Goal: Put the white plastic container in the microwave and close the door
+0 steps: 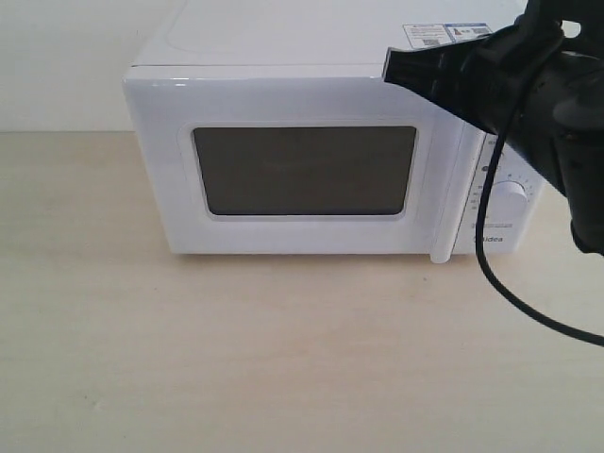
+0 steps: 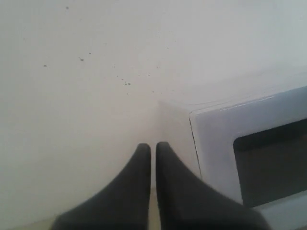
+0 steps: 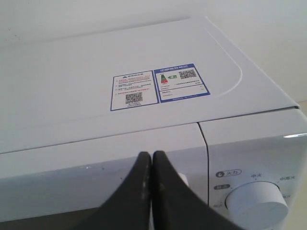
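White microwave [image 1: 274, 38] stands on the pale wooden surface [image 1: 236, 349], with its door [image 1: 302, 236] shut flat against the front. The right gripper [image 1: 389, 64] is at the upper right corner of the door, jaws pressed together and holding nothing. The left gripper [image 2: 152, 146] is near the microwave's left front corner, jaws nearly together, also empty.

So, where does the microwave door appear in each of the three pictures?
Exterior view: the door, shut, fills the middle.
Left wrist view: one door corner, beside the left gripper.
Right wrist view: the door's upper strip, behind the right gripper.
Shared landmark: the microwave's flat top.
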Robot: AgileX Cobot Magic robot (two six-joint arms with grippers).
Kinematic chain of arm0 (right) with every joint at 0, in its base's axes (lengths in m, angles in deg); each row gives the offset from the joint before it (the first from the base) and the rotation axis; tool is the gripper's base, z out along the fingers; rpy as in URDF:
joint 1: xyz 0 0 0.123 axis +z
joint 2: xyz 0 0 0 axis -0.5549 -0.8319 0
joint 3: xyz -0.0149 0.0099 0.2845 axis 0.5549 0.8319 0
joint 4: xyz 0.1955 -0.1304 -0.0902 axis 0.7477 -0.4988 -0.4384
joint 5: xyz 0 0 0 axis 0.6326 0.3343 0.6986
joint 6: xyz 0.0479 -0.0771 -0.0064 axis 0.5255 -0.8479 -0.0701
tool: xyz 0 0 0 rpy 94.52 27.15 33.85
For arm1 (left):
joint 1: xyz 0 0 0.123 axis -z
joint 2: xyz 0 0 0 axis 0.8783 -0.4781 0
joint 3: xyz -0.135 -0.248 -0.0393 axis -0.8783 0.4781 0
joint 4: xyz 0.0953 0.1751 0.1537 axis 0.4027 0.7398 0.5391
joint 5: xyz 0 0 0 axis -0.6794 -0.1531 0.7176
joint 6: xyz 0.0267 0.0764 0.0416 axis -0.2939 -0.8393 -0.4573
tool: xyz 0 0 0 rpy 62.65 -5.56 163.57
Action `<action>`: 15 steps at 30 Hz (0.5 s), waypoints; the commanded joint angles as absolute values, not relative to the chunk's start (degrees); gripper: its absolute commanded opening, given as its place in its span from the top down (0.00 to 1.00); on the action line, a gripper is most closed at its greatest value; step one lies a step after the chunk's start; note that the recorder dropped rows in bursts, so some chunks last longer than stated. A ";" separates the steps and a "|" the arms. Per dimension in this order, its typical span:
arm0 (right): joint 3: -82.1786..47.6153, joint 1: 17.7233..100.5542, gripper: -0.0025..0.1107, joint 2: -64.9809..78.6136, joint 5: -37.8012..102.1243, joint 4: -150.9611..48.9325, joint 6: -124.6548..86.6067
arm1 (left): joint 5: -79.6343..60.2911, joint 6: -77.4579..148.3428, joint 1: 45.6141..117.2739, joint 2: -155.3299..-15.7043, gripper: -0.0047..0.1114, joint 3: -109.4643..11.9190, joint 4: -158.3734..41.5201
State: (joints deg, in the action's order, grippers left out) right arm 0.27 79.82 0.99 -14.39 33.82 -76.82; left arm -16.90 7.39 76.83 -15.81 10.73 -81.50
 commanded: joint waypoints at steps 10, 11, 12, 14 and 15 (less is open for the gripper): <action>0.00 79.54 0.98 1.41 -15.17 33.73 -77.30 | -3.14 59.39 76.00 -16.93 0.92 11.92 -55.40; 0.00 79.54 0.98 1.41 -15.17 33.73 -77.30 | -0.76 57.96 76.00 -16.93 0.92 11.92 -55.40; 0.00 79.54 0.98 1.41 -15.17 33.73 -77.30 | 0.17 57.38 76.00 -16.93 0.92 11.92 -55.40; 0.00 79.54 0.98 1.41 -15.17 33.73 -77.30 | 2.91 54.27 76.00 -16.93 0.92 11.92 -56.09; 0.00 79.54 0.98 1.41 -15.17 33.73 -77.30 | 2.87 53.55 76.00 -16.93 0.92 11.92 -56.09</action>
State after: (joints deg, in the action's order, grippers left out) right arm 0.27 79.82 0.99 -14.60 33.82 -76.82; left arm 1.54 55.51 76.11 -16.68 11.71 -56.30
